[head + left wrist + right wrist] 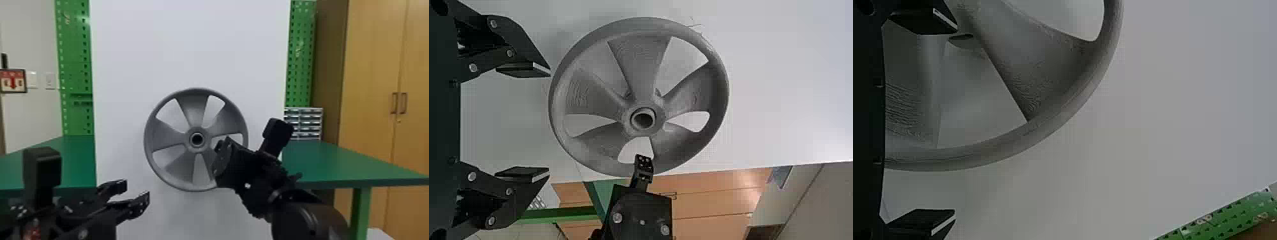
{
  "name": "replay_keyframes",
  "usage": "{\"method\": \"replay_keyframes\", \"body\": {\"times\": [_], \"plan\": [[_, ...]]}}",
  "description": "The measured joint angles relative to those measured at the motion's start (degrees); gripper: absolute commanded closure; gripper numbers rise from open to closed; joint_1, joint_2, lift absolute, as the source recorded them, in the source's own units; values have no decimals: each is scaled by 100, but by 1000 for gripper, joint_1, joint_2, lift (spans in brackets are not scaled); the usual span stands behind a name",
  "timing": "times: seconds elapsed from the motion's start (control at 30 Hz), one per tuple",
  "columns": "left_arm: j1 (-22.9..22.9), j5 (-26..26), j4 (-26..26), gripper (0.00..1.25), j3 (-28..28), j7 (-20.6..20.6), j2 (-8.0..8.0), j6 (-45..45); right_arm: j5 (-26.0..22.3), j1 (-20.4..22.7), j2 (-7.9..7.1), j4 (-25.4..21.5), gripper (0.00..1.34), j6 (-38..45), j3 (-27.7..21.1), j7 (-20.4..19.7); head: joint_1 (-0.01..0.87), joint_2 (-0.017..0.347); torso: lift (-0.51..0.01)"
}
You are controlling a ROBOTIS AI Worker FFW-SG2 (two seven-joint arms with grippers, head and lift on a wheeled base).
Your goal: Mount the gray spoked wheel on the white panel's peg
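Observation:
The gray spoked wheel point(192, 110) hangs upright against the white panel point(191, 48), facing me. Its round hub opening is dark in the head view; whether the peg sits inside it, I cannot tell. Low on the wheel's right side is my right gripper point(221, 156), partly covering spokes and rim. In the right wrist view my right gripper point(955, 122) is open wide, the wheel's rim point(1003, 147) lying between its two fingers without being clamped. My left gripper point(132, 194) stands open and apart from the wheel, lower left of it. In the left wrist view, the left gripper point(549, 123) has the wheel point(641, 65) beyond its fingertips.
Green tabletops point(335, 162) flank the panel on both sides, with green pegboards point(75, 63) behind. A small drawer unit point(309, 123) stands at the right, near tall wooden cabinets point(370, 95).

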Motion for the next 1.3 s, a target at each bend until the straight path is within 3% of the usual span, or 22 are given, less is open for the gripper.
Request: {"method": "replay_keyframes", "body": {"times": [0.23, 0.6, 0.97, 1.3], "plan": [[51, 10, -8, 536, 70, 0, -49, -21, 239, 394, -89, -296, -2, -101, 294, 137, 121, -8, -430], [137, 23, -36, 536, 203, -9, -120, -47, 808, 1031, -252, -376, -2, -384, 458, 580, 121, -8, -430], [180, 8, -55, 536, 278, -23, -182, -52, 1535, 1725, -381, -373, -2, -849, 270, 1205, 121, -8, -430], [193, 6, -112, 536, 336, -62, -215, -56, 1993, 2428, -527, -254, 2, -1466, 83, 1346, 121, -8, -430]]}}
